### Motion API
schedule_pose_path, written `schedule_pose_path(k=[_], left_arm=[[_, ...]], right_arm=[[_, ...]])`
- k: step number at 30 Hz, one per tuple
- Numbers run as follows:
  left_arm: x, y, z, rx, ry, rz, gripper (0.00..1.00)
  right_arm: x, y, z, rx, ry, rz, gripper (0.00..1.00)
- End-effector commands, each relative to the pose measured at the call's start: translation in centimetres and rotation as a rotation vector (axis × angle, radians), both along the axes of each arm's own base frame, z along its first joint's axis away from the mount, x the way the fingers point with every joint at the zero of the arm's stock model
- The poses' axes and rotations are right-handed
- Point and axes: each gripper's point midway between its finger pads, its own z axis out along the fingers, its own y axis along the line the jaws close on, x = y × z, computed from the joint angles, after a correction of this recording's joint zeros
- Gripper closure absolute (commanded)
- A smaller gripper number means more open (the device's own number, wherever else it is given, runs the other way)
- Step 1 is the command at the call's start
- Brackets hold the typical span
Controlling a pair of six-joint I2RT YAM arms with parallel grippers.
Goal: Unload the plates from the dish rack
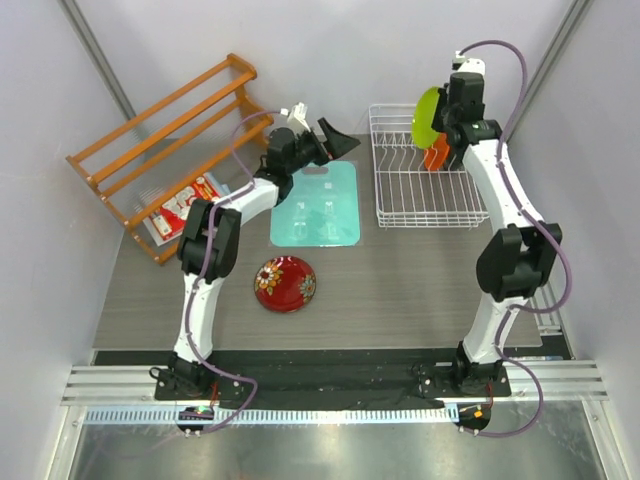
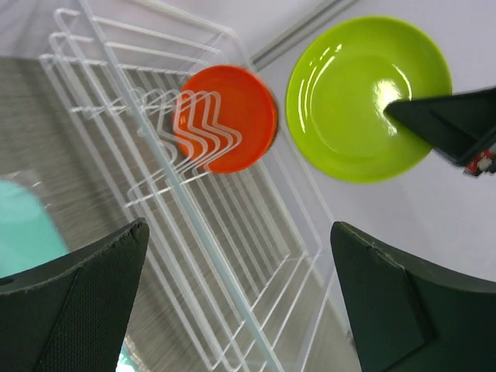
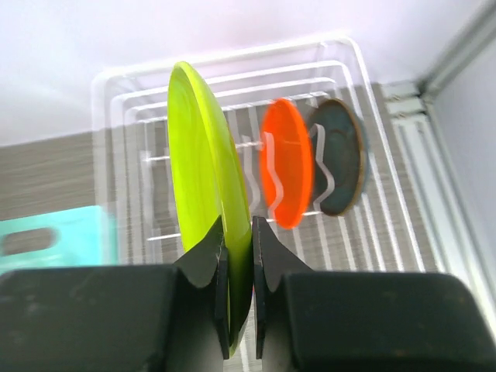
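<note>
Right claw (image 3: 238, 236): clamped on the rim of the lime plate (image 3: 198, 155), one finger on each face.
Left claw (image 1: 338, 140): jaws wide apart, holding nothing, hovering over the far end of the board (image 1: 315, 205) and facing the rack (image 1: 425, 208).
Lime plate: held on edge above the far side of the rack. It seemed clear of the tines, though I could not be sure.
Orange plate (image 3: 285, 163): standing on edge between tines in the rack.
Dark plate (image 3: 342, 153): standing just behind the orange one, close beside it.
Red plate (image 1: 285, 283): lying flat on the desk (image 1: 410, 290), near the board's front edge and well apart from the rack.
Feel of the plates: they looked small, stiff and light, with a glossy skin that I judged slippery under hard fingers.
Risk: a pinch on the rim alone gives little hold, so a plate could swivel or slide out if swung fast.
Where to take hold: the free edge of a standing plate, fingers well over the rim and clear of the wire tines.
</note>
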Motion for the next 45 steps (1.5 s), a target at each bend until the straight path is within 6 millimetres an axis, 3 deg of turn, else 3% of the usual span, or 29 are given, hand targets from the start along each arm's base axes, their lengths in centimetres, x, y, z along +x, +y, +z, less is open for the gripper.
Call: schedule_pose_path(k=[1, 2, 3, 5, 6, 7, 8, 9, 11, 12, 13, 14, 15, 16, 18, 20, 22, 27, 32, 41, 45], left_arm=[[-0.4, -2.3, 4.9, -0.227, -0.064, -0.128, 0.01], [-0.5, -2.7, 6.2, -0.274, -0.064, -0.152, 0.01], [-0.3, -3.2, 5.5, -0.296, -0.056, -0.168, 0.0], [-0.4, -3.7, 6.6, -0.337, -0.06, -0.185, 0.0], [-0.6, -4.1, 6.6, -0.345, -0.058, -0.193, 0.0], [-0.6, -4.3, 6.3, -0.349, -0.05, -0.197, 0.01], [-0.8, -4.5, 6.5, -0.358, -0.057, -0.198, 0.01], [-1.1, -4.9, 6.3, -0.358, -0.049, -0.206, 0.0], [-1.5, -5.5, 6.1, -0.351, -0.044, -0.212, 0.0], [-1.7, -5.8, 5.9, -0.347, -0.039, -0.217, 0.01], [-1.9, -5.9, 6.0, -0.346, -0.039, -0.216, 0.01], [-2.1, -6.0, 5.9, -0.345, -0.037, -0.217, 0.01], [-2.2, -6.0, 4.9, -0.334, -0.022, -0.212, 0.01], [-2.4, -5.9, 5.2, -0.333, -0.026, -0.207, 0.01], [-2.7, -5.6, 3.8, -0.308, -0.014, -0.192, 0.02], [-3.1, -5.0, 4.2, -0.297, -0.023, -0.177, 0.02], [-3.4, -4.7, 3.3, -0.258, -0.025, -0.169, 0.02], [-3.7, -4.0, 3.0, -0.178, -0.032, -0.134, 0.02], [-3.6, -3.7, 1.8, -0.151, -0.011, -0.114, 0.03], [-3.9, -2.9, 1.7, -0.145, -0.013, -0.083, 0.02], [-3.9, -3.4, 1.8, -0.145, -0.014, -0.11, 0.03]], right_arm=[[-2.2, 4.4, 1.7, 0.193, -0.039, 0.153, 0.99], [-2.6, 5.0, 1.7, 0.221, -0.037, 0.176, 0.99], [-3.4, 5.5, 0.7, 0.247, -0.019, 0.189, 0.99], [-3.9, 7.7, 1.0, 0.344, -0.039, 0.284, 0.99], [-4.5, 8.4, -0.4, 0.382, -0.013, 0.306, 0.99], [-4.7, 9.0, 0.7, 0.428, -0.056, 0.329, 0.99], [-5.2, 10.1, 0.7, 0.472, -0.055, 0.375, 0.99], [-5.8, 10.6, -0.8, 0.503, -0.034, 0.389, 0.99], [-6.5, 11.9, 0.2, 0.597, -0.089, 0.44, 0.99], [-7.0, 12.3, -0.6, 0.628, -0.082, 0.463, 0.99], [-7.1, 12.7, 0.3, 0.642, -0.121, 0.49, 0.99], [-7.6, 13.2, -0.7, 0.678, -0.098, 0.502, 0.99], [-7.9, 13.3, -0.7, 0.692, -0.101, 0.507, 0.99], [-7.9, 13.4, -0.4, 0.699, -0.124, 0.52, 0.99], [-8.5, 13.4, -1.2, 0.713, -0.112, 0.518, 0.99], [-8.9, 13.1, -1.0, 0.707, -0.125, 0.503, 0.99], [-9.2, 12.7, -1.2, 0.681, -0.12, 0.486, 0.99], [-9.9, 10.9, -0.4, 0.613, -0.138, 0.416, 0.99], [-10.4, 10.5, 0.4, 0.596, -0.152, 0.409, 0.99], [-10.8, 8.6, 1.0, 0.536, -0.176, 0.338, 0.99], [-11.0, 9.3, 1.1, 0.562, -0.171, 0.374, 0.99]])
